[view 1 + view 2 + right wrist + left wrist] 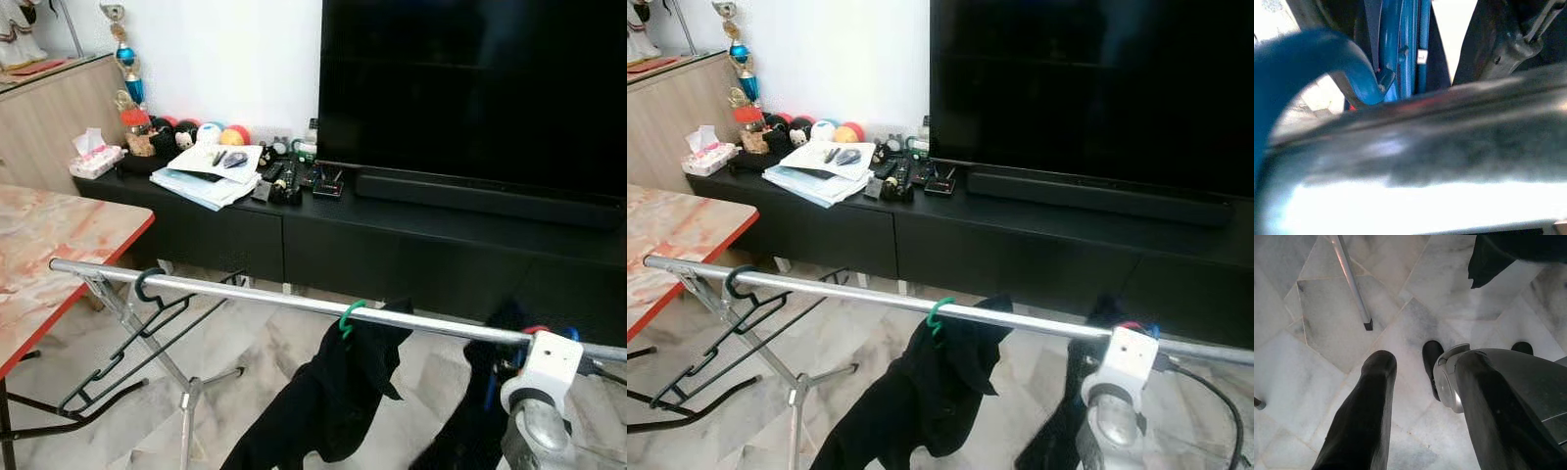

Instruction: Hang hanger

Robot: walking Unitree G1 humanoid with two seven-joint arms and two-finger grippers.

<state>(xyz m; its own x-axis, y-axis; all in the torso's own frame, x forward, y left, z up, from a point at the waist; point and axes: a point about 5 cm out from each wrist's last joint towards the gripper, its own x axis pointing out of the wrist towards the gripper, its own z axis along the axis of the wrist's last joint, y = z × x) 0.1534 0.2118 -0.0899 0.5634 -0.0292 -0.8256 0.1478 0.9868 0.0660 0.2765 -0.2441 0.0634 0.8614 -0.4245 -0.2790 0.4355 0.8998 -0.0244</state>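
**A:** Where are the arms?

**B:** The right arm is raised at the near right. Its white wrist block sits against the silver rail (294, 300) of the drying rack, and the right end effector (578, 360) is right at the rail. Whether its fingers are wide or closed, I cannot tell. Its wrist camera is pressed close to the blurred rail, with the hook of a blue hanger (1327, 58) curving over it. The left end effector (1420, 396) hangs low, pointing at the marble floor (1327, 308); its two black fingers are spread apart and hold nothing.

**A:** Where is the hanger?

**B:** The blue one is at the right end of the rail, beside the right wrist, with a dark garment (470, 411) under it.

**A:** What else hangs there?

**B:** I count three hangers in all. A bare black hanger (137, 333) is hooked near the left end. A green hanger hook (350, 315) sits near the middle, carrying a black garment (333, 392). So two dark garments.

**A:** And around the rack?

**B:** A table (59, 245) with a marble-patterned top and red edge stands at the left. Beyond the rail runs a low black cabinet (392, 245) bearing a large dark television (470, 88), papers (211, 171), coloured balls, a tissue box (95, 157) and one trophy (125, 54).
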